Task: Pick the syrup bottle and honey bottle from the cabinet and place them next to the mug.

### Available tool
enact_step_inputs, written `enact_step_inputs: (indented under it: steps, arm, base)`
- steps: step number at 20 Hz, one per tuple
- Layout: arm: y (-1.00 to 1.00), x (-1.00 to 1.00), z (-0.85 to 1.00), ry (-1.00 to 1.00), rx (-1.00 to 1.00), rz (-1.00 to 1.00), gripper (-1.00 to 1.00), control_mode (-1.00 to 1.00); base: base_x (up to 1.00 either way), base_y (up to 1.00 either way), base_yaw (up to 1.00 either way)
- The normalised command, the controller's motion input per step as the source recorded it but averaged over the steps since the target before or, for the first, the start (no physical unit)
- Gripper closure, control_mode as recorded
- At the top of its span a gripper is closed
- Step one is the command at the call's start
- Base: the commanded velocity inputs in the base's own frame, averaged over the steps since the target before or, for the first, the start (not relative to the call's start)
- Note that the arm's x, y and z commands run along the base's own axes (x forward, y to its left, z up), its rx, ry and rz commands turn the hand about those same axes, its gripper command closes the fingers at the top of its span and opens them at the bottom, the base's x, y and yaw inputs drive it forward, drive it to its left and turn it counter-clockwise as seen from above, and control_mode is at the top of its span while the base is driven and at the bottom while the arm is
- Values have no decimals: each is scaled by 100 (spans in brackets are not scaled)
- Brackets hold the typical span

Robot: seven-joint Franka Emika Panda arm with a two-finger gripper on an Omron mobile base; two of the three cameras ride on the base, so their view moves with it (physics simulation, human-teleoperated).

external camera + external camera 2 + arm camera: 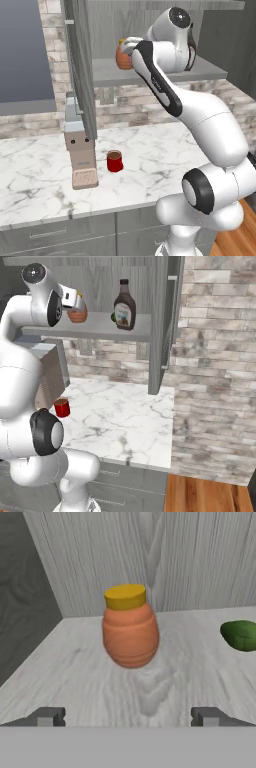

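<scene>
Pincer (pixel 128 717) stands open, levelled at the honey bottle (pixel 130 628) on the cabinet (pixel 95 327) shelf — fingers spread wide to straddle its round body.

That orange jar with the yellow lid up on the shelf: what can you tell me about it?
The squat, rounded orange-brown jar has faint horizontal ribs and a flat yellow lid, still on. It stands upright on the grey wood-grain cabinet shelf, near the back wall. Nothing grips it: the robot's open gripper sits short of it, fingers apart. A small green fruit lies apart from it on the same shelf.
</scene>
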Motion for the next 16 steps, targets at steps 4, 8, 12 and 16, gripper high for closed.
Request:
enact_step_inputs:
  steps: [4, 8, 12, 16]
  arm:
    - [0, 6, 0, -20, 0, -7, -100, -100]
    - [0, 1, 0, -14, 0, -4, -100, -100]
    - [0, 5, 0, -3, 0, 0, -100, -100]
    - [0, 20, 4, 4, -1, 0, -100, -100]
  base:
    - [0, 0, 0]
    - [0, 0, 0]
    - [0, 0, 0]
    - [0, 0, 0]
